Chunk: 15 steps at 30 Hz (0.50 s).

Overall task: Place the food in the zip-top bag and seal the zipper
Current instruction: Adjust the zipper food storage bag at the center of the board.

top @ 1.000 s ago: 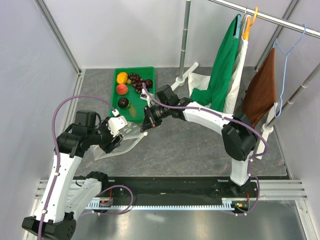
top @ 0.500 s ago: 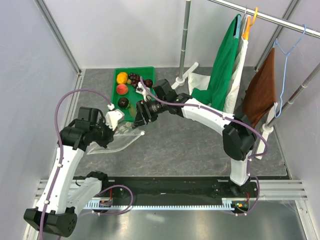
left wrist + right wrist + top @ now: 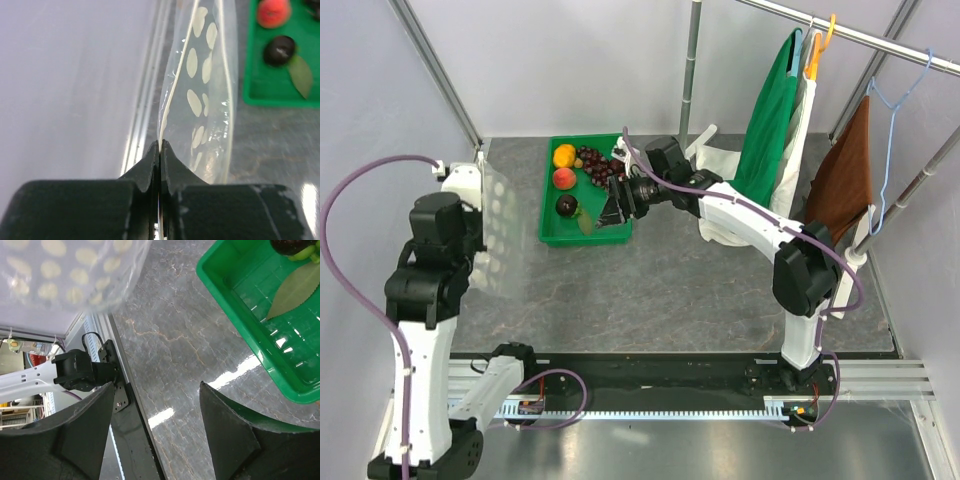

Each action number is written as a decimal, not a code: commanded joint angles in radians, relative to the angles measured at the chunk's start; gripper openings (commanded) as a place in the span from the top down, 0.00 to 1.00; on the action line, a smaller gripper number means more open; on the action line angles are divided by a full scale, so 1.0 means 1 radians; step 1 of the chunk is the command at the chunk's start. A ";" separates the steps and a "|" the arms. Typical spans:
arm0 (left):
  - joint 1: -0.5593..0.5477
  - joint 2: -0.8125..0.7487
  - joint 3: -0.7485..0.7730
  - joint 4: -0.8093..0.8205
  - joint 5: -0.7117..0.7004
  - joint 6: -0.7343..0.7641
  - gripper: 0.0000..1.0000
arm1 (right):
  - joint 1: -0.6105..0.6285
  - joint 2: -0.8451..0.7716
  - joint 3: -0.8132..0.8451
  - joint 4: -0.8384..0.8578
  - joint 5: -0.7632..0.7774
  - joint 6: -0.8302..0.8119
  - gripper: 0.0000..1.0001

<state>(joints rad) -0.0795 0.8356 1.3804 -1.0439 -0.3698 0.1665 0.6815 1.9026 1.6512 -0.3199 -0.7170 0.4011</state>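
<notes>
Clamps the zip-top bag (image 3: 200,75) in the left claw (image 3: 160,143), 9 o'clock of the green tray (image 3: 245,310). Holds the right claw (image 3: 156,405) released at its 5 o'clock corner.

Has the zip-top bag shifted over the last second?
Yes. The zip-top bag has swung left, away from the green tray's near corner, and now hangs from the left gripper beside the left wall.
</notes>
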 commanded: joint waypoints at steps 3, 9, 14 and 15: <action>0.010 0.172 -0.092 0.385 -0.290 0.074 0.98 | 0.009 -0.019 0.059 0.047 0.046 -0.001 0.25; 0.030 0.335 -0.153 0.568 -0.223 0.015 0.98 | -0.010 0.047 0.140 0.062 0.181 -0.022 0.30; 0.072 0.422 -0.292 0.607 0.153 -0.134 0.98 | -0.013 0.148 0.197 0.131 0.234 -0.018 0.29; 0.076 0.463 -0.297 0.616 0.181 -0.153 0.98 | -0.011 0.162 0.217 0.136 0.232 -0.013 0.28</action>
<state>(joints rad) -0.0284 1.2308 1.1347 -0.5331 -0.4156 0.1543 0.6743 1.9877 1.7985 -0.2497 -0.5446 0.3912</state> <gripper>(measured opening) 0.029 0.707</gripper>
